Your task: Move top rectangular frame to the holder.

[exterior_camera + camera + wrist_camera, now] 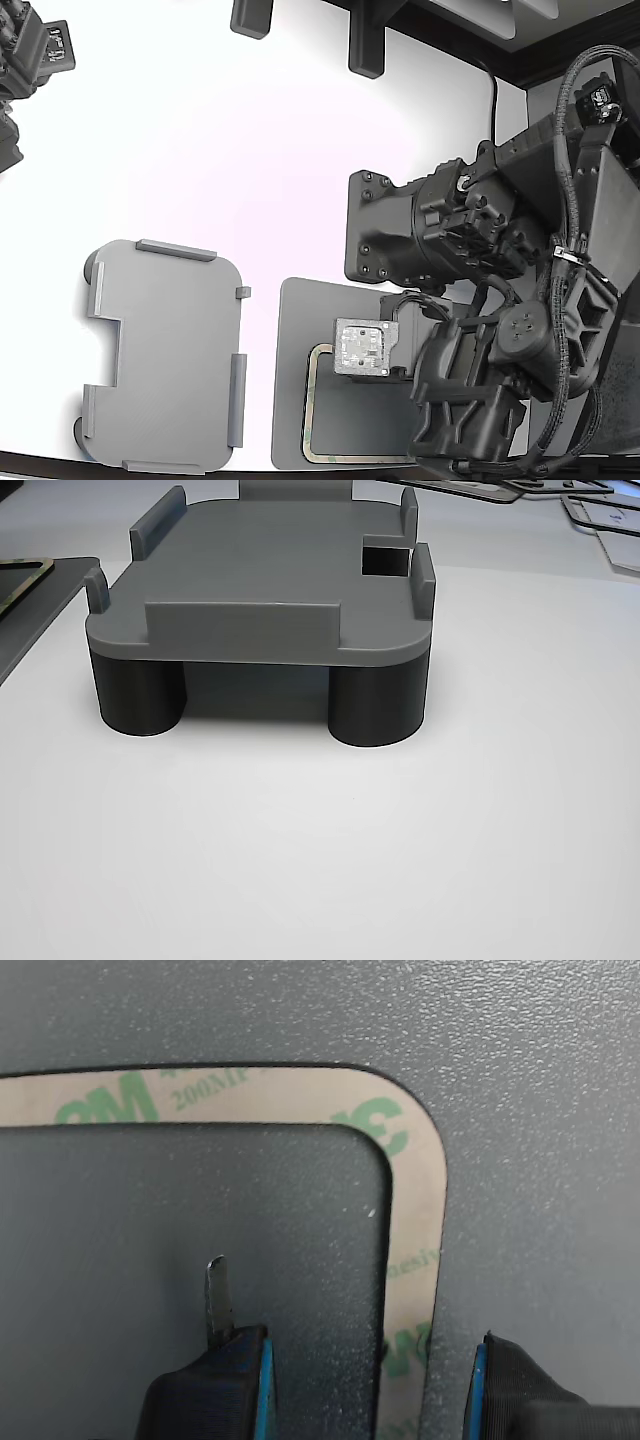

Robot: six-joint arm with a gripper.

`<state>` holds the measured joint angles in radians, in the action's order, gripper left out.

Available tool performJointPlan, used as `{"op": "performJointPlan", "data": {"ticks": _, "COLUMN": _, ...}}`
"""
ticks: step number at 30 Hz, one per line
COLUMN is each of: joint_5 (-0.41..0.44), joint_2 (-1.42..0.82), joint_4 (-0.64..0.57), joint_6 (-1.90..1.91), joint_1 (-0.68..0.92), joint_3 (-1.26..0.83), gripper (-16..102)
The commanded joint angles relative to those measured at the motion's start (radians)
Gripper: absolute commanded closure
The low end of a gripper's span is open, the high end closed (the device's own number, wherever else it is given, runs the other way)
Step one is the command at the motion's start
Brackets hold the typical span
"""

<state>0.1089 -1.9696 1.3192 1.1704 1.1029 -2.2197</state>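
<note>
Now the gripper (368,1380) is hanging low over the top rectangular frame (415,1210), its jaws standing open on both sides of one strip and holding nothing, while the frame is lying flat on the dark mat (290,380), beside the holder (165,355) on the white surface (250,150).

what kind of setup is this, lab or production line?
Likely a lab or test bench for assembly: a bare white table, a grey holder on round feet, and an adhesive frame on a dark mat under the open gripper.
</note>
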Motion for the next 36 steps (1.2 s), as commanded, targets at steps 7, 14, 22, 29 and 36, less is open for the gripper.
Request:
{"op": "performJointPlan", "data": {"ticks": 7, "joint_5": 0.012, "joint_2": -0.012, "joint_4": -0.048, "joint_6": -0.009, "joint_1": -0.025, "joint_3": -0.028, "gripper": 11}}
{"op": "performJointPlan", "data": {"ticks": 14, "joint_5": 0.006, "joint_2": -0.012, "joint_4": -0.063, "joint_6": -0.008, "joint_1": -0.025, "joint_3": -0.044, "gripper": 16}}
{"op": "performJointPlan", "data": {"ticks": 22, "joint_5": 0.002, "joint_2": -0.012, "joint_4": -0.080, "joint_6": -0.005, "joint_1": -0.025, "joint_3": -0.061, "gripper": 20}}
{"op": "performJointPlan", "data": {"ticks": 29, "joint_5": 0.000, "joint_2": -0.012, "joint_4": -0.087, "joint_6": -0.002, "joint_1": -0.025, "joint_3": -0.075, "gripper": 23}}
{"op": "performJointPlan", "data": {"ticks": 36, "joint_5": -0.002, "joint_2": -0.011, "joint_4": -0.097, "joint_6": 0.002, "joint_1": -0.025, "joint_3": -0.086, "gripper": 30}}
